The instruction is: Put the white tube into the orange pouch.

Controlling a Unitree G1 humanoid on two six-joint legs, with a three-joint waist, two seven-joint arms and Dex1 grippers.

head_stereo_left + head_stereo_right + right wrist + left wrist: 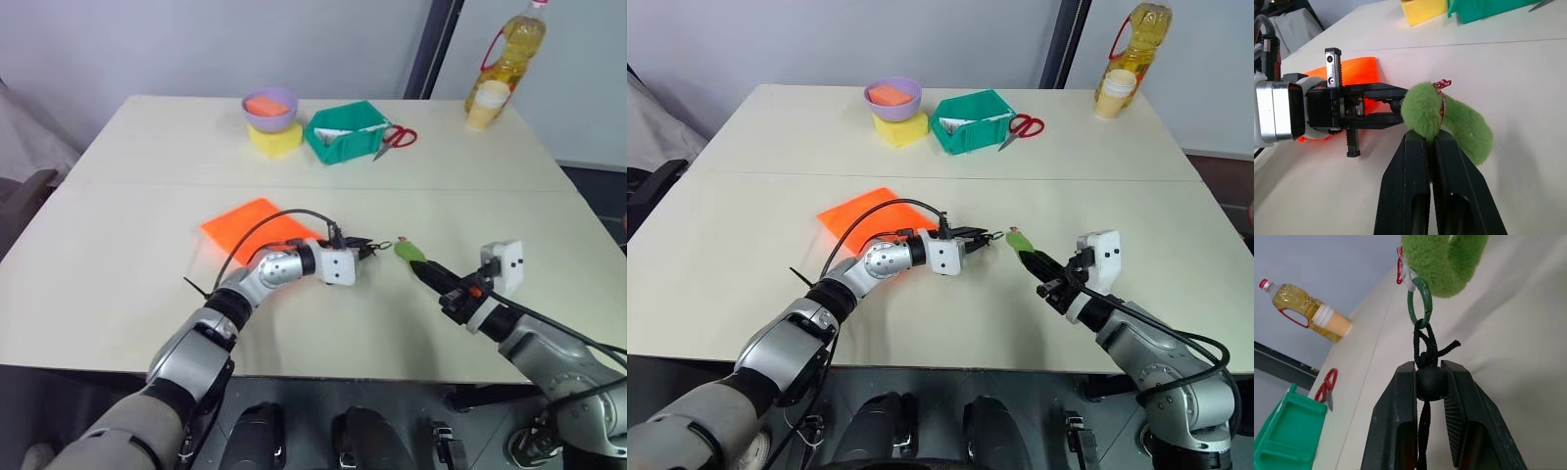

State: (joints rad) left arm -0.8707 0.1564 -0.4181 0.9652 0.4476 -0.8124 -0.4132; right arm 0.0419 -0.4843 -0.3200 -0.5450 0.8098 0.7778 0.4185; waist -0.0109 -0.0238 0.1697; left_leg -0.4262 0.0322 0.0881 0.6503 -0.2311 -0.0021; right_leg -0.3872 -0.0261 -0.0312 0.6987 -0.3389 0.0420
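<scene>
The orange pouch (255, 223) lies flat on the table, left of centre. Its black cord runs right to a green ring (1420, 308) and a fuzzy green tag (1462, 128). My left gripper (366, 246) points right just past the pouch and is shut on the cord's black bead (1429, 384). My right gripper (419, 266) comes in from the right and is shut on the green tag. The two grippers nearly meet tip to tip. A small white item (336, 129), seemingly the white tube, lies inside the green box.
The green box (345, 147) stands at the back centre, with red scissors (397, 138) to its right. A purple bowl (270, 108) sits on a yellow block (275, 140) to its left. A yellow oil bottle (505, 64) stands at the back right corner.
</scene>
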